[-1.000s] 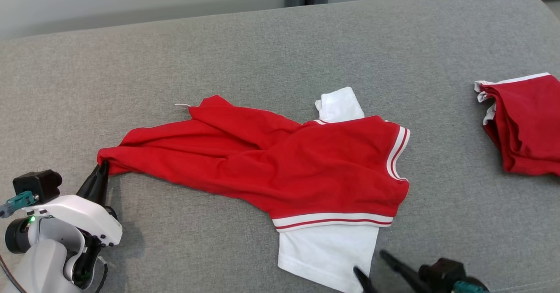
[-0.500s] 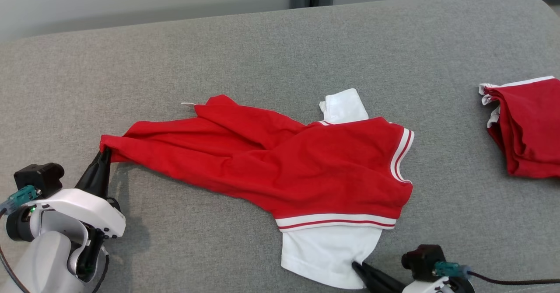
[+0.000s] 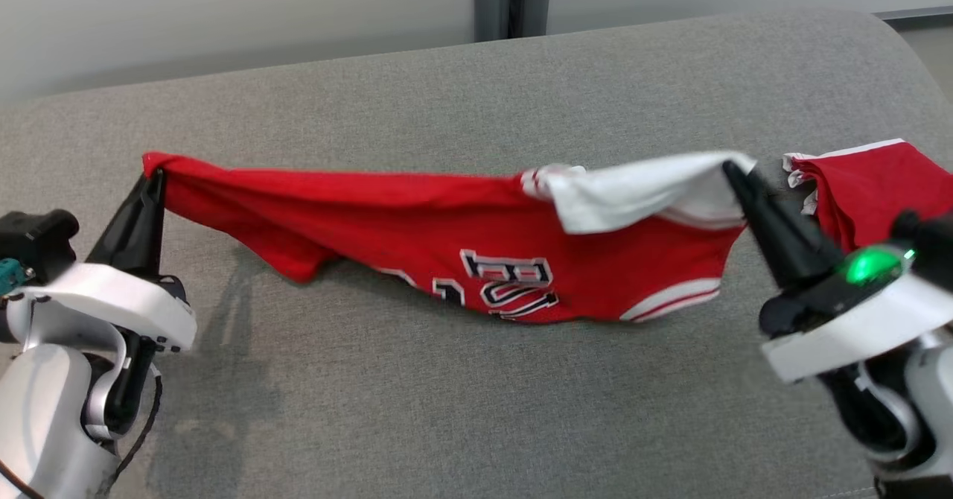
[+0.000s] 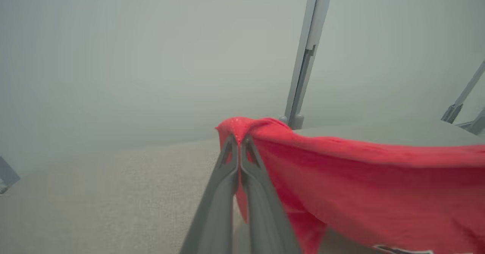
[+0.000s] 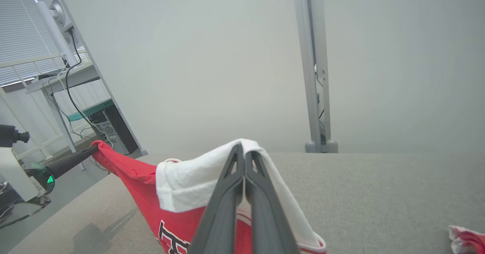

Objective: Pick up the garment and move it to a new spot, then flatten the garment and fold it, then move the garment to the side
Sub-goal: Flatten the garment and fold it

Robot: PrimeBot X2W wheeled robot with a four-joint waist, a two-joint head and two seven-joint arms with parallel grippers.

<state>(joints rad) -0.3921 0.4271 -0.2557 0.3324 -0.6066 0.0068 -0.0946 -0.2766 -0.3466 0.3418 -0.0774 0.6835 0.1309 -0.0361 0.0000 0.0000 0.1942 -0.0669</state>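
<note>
The garment [image 3: 417, 216] is a red jersey with white sleeves, striped trim and dark lettering. It hangs stretched between both grippers above the grey cushion [image 3: 447, 409]. My left gripper [image 3: 155, 177] is shut on its red left end, also visible as red cloth [image 4: 341, 178] in the left wrist view, where the gripper [image 4: 238, 138] pinches the bunched corner. My right gripper [image 3: 726, 165] is shut on the white sleeve end [image 3: 640, 190]. In the right wrist view the right gripper [image 5: 242, 148] clamps white fabric [image 5: 189, 182], and the left gripper [image 5: 93, 148] holds the far red tip.
A second red garment [image 3: 864, 186] with white trim lies folded at the right side of the cushion, just behind my right arm. A grey post [image 3: 510, 0] stands behind the cushion. A desk with cables [image 5: 75, 94] shows far off in the right wrist view.
My right gripper closed on the white sleeve and rose up and to the right. The left gripper lifted too. The garment left the cushion and now hangs taut, lettering showing.
</note>
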